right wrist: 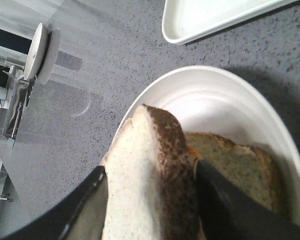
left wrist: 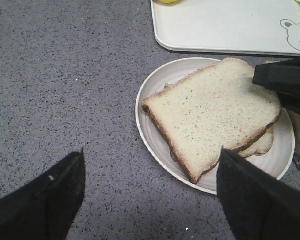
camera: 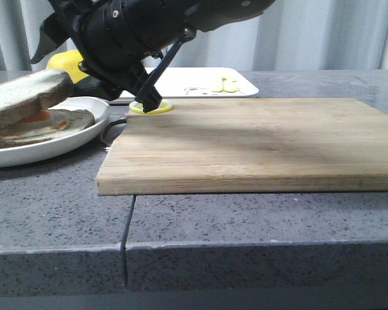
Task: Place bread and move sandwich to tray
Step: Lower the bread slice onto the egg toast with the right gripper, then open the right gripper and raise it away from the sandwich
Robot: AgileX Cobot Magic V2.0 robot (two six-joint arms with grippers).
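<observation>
My right gripper [right wrist: 150, 167] is opening around the bread [right wrist: 145, 175], a thick white slice with a dark crust. The bread rests tilted on the sandwich [camera: 48, 126], with the end at the gripper higher. The sandwich's egg-topped slice [right wrist: 240, 165] lies on its round white plate [camera: 52, 154]. In the left wrist view the bread [left wrist: 210, 115] covers most of the plate [left wrist: 177, 74], and one right finger [left wrist: 285, 82] shows at its edge. My left gripper [left wrist: 152, 150] is open and empty above the counter beside the plate. The white tray [camera: 194, 81] lies behind the plate.
A large wooden cutting board [camera: 258, 142] fills the middle and right of the grey counter. A yellow round thing [camera: 152, 108] lies at the board's back left corner and a yellow object [camera: 64, 64] behind the plate. Small yellow-green pieces [camera: 223, 82] sit on the tray.
</observation>
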